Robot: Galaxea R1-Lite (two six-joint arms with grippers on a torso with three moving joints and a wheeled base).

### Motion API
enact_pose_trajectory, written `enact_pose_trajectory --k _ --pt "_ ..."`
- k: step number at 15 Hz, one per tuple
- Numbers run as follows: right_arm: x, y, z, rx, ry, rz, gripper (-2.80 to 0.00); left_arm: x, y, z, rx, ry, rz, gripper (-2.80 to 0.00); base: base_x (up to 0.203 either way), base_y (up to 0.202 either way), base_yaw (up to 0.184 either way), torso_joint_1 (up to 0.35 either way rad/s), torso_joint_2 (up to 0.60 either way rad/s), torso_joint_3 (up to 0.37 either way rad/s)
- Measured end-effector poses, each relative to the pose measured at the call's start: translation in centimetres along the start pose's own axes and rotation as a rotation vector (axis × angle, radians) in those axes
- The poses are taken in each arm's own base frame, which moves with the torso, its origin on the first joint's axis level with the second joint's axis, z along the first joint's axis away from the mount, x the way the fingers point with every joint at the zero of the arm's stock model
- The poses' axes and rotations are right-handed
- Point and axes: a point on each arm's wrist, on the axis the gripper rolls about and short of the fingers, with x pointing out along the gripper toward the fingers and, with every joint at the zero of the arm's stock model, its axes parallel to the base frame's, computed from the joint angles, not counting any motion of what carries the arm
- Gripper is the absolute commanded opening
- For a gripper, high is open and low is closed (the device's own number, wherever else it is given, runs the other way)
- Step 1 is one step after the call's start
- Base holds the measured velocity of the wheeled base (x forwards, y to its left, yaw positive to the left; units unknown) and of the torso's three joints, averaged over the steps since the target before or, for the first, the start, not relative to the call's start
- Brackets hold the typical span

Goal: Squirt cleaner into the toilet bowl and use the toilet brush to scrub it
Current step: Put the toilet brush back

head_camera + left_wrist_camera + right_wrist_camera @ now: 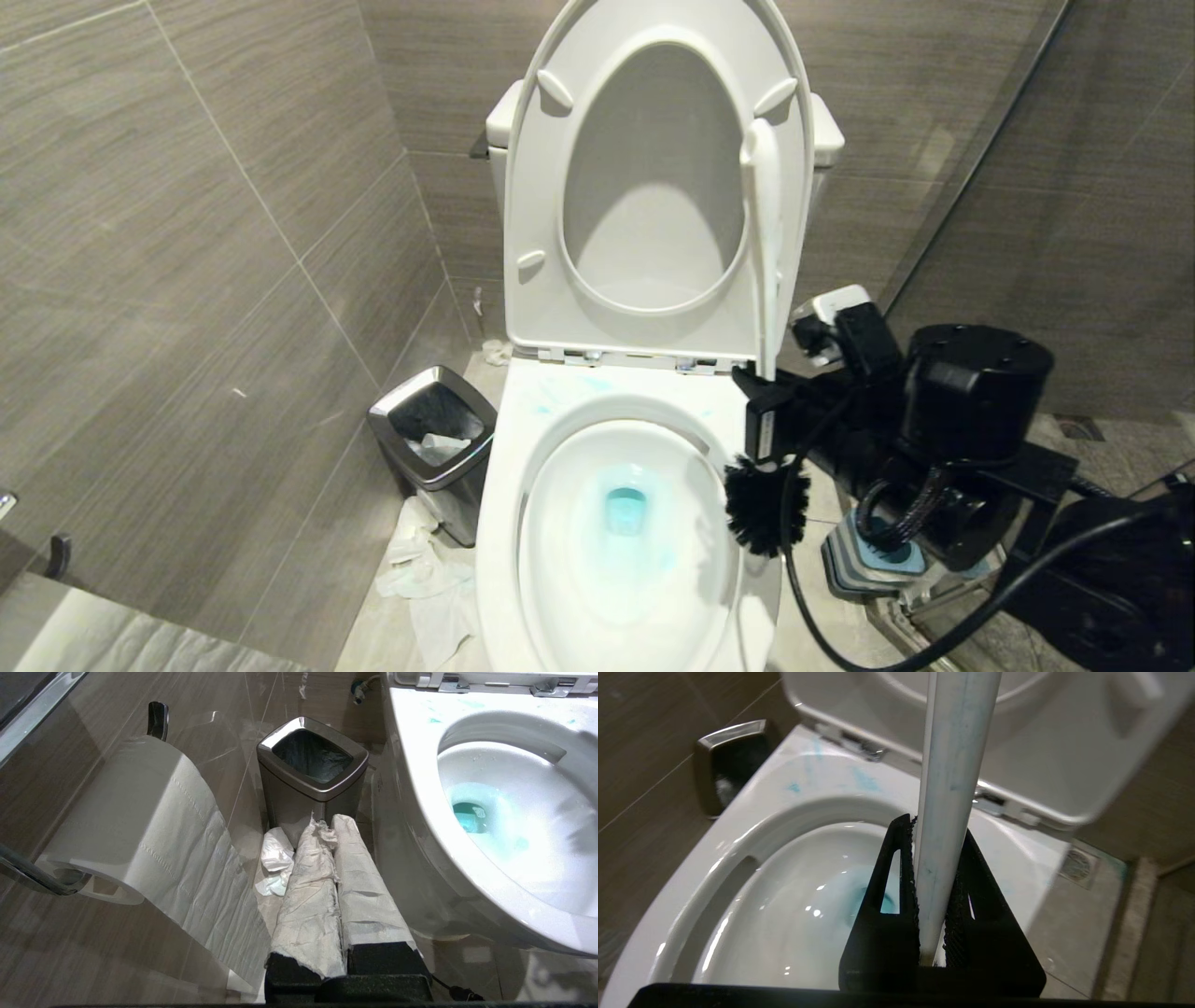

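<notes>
Starting at the left wall: toilet paper roll (140, 826) on its holder, a loose strip hanging down. Left gripper (343, 858), parked low beside the bowl, fingers (308, 896) wrapped in paper and pressed together, holding nothing. Beyond it, chrome-rimmed bin (431, 441) on the floor, with crumpled paper (415, 579) near its base. Centre: toilet bowl (523, 448), seat and lid (541, 243) raised upright; cleaner (624, 509) showing as turquoise tint in the basin water, with faint streaks on the back of the rim. Right of centre: toilet brush (766, 252), white handle upright, black bristle head hanging over the bowl's right rim. Right gripper (767, 425) clamped on the lower handle, just above the bristles. Far right: blue brush holder (873, 560) on the floor, partly hidden behind the arm.
</notes>
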Motion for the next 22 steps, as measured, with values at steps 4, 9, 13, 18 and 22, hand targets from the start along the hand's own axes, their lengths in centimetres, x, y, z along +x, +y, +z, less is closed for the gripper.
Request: enact_pose_trajectory --k 4,9,13,18,22 --pt "-3.6 -6.1 1.7 0.017 -0.006 -0.180 -2.80 0.0 0.0 0.0 0.001 0.000 -0.001 -2.80 0.000 0.000 0.000 0.000 0.00 0.000" --pt "-5.9 -12.8 0.3 0.059 0.020 -0.394 -2.80 0.0 0.0 0.0 0.007 -0.001 -0.001 -2.80 0.000 0.000 0.000 0.000 0.00 0.000" --pt "-4.3 -16.2 -1.6 0.074 -0.068 -0.477 -2.80 0.0 0.0 0.0 0.007 -0.001 -0.001 -2.80 0.000 0.000 0.000 0.000 0.00 0.000" --pt "-3.7 -21.7 -7.8 0.069 -0.066 -0.527 -2.80 0.0 0.0 0.0 0.007 -0.001 -0.001 -2.80 0.000 0.000 0.000 0.000 0.00 0.000" --pt "-2.5 -25.7 -10.8 0.074 -0.019 -0.517 -2.80 0.0 0.0 0.0 0.007 -0.001 -0.001 -2.80 0.000 0.000 0.000 0.002 0.00 -0.067"
